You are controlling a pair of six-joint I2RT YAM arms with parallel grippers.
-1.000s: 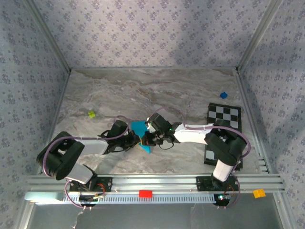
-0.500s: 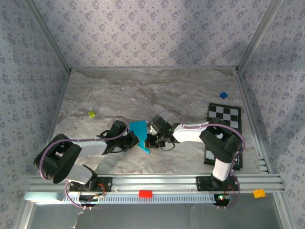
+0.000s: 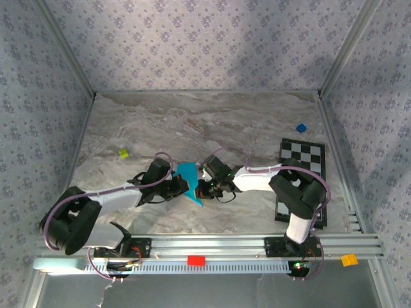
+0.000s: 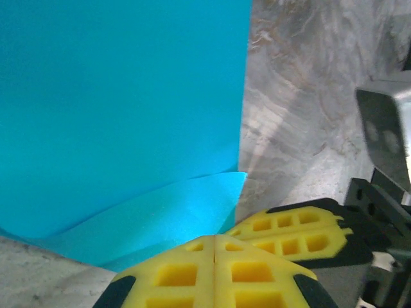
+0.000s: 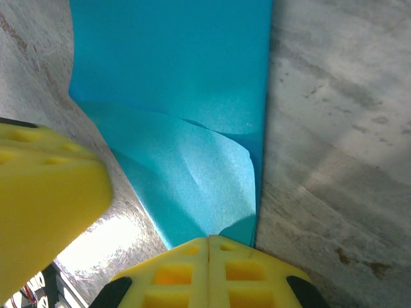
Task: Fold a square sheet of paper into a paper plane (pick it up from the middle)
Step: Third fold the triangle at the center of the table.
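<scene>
The square sheet of paper (image 3: 188, 176), bright cyan and folded over on itself, is held up between my two grippers at the middle of the marble table. My left gripper (image 3: 179, 188) meets it from the left and my right gripper (image 3: 200, 188) from the right. In the left wrist view the yellow jaws of the left gripper (image 4: 214, 239) are shut, with a curled flap of the paper (image 4: 122, 96) running in at their tips. The right gripper (image 5: 209, 240) is likewise shut on the lower edge of the paper (image 5: 180, 77). The two grippers are nearly touching.
A black-and-white checkered board (image 3: 302, 176) lies at the right, with a tiny dark blue cube (image 3: 300, 128) behind it. A small yellow-green piece (image 3: 123, 153) sits at the left. Patterned walls close off the left, back and right sides.
The left arm has stretched out, its elbow dropping toward the near left. The right arm's elbow has shifted a little. The paper stayed between the shut grippers, tilting slightly.
</scene>
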